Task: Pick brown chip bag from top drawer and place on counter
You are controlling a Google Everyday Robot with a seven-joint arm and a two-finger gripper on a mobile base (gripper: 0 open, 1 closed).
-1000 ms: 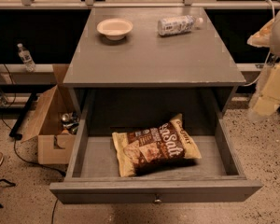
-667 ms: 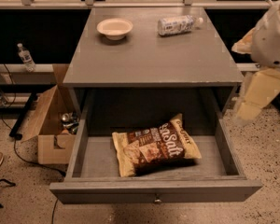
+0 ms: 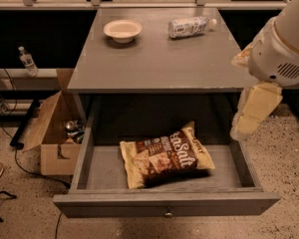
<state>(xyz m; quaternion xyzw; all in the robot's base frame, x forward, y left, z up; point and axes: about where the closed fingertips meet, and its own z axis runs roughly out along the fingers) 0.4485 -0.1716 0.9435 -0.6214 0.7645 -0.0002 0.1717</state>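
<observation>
The brown chip bag (image 3: pixel 165 154) lies flat in the open top drawer (image 3: pixel 164 207), in the middle, with its dark brown centre and pale yellow ends facing up. The counter (image 3: pixel 159 59) is the grey cabinet top above the drawer. My gripper (image 3: pixel 249 116) hangs from the white arm (image 3: pixel 284 44) at the right, beside the counter's front right corner and above the drawer's right wall. It is up and to the right of the bag, apart from it, and holds nothing that I can see.
A white bowl (image 3: pixel 122 30) and a white-labelled plastic bottle (image 3: pixel 189 27) lie at the back of the counter. An open cardboard box (image 3: pixel 52 133) stands on the floor to the left of the cabinet. Cables and a small bottle (image 3: pixel 27 61) are further left.
My arm and gripper have moved in from the right edge toward the cabinet's front right corner and lower, nearer the drawer. The bag, bowl and bottle have not moved.
</observation>
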